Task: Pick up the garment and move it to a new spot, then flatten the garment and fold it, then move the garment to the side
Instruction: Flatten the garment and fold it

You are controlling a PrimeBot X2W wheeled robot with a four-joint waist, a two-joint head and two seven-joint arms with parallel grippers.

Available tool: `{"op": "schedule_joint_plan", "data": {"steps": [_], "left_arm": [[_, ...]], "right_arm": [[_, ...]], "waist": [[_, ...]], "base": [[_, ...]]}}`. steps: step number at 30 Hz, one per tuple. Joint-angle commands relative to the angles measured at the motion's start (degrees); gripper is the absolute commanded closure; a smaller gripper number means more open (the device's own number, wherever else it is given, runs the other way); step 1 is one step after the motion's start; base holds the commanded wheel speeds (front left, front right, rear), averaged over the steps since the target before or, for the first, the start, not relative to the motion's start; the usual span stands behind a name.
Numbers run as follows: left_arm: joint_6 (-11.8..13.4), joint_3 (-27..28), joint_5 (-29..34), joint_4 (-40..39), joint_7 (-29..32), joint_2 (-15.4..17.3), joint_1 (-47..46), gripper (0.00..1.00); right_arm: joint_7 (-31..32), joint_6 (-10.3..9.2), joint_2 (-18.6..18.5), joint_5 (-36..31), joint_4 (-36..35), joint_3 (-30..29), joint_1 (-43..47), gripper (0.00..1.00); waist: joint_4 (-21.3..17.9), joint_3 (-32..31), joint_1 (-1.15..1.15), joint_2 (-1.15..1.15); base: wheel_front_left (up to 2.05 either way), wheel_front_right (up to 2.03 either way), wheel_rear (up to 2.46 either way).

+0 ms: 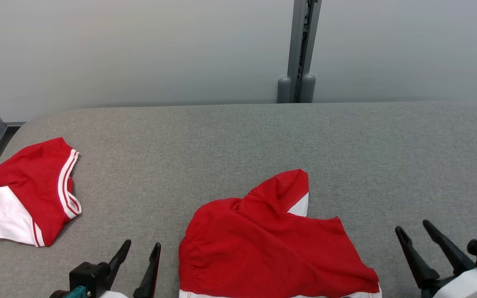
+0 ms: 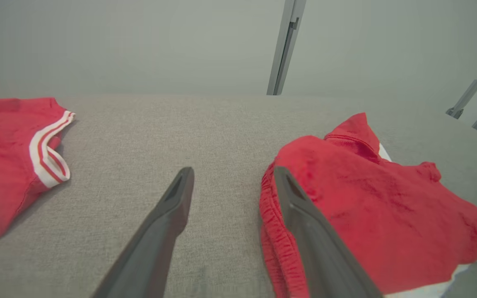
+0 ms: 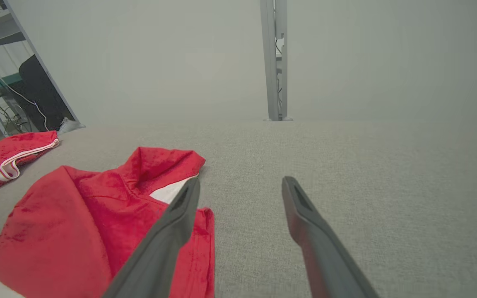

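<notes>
Left gripper (image 1: 143, 244) and right gripper (image 1: 411, 225) sit low at the near edge, fingers spread, empty, pointing up the grey table (image 1: 222, 140). Between them lies the red garment (image 1: 271, 244), rumpled, its white hem seemingly nearest the robot. A folded garment (image 1: 31, 190) lies at far left

a grey fabric-covered table (image 1: 222, 136) runs up to a plain pale wall (image 1: 139, 49); a grey metal post (image 1: 300, 45) stands behind its far edge, light soft and even.
</notes>
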Motion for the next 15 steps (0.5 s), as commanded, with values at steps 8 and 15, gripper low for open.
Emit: {"op": "schedule_joint_plan", "data": {"steps": [8, 15], "left_arm": [[-0.5, -4.8, -3.7, -1.0, 8.0, 3.3, 2.8, 0.0], [-0.5, -8.5, -6.7, -1.2, 11.5, 4.9, 2.4, 0.0]], "right_arm": [[9.5, 0.01, -7.4, 12.2, 0.5, 12.0, 1.5, 0.0], [12.5, 0.01, -8.3, 16.3, 2.9, 17.9, 0.4, 0.0]], "waist": [[0.2, 1.0, 0.0, 0.0], [0.4, 1.6, 0.0, 0.0]], "base": [[0.0, 0.0, 0.0], [0.0, 0.0, 0.0]]}}
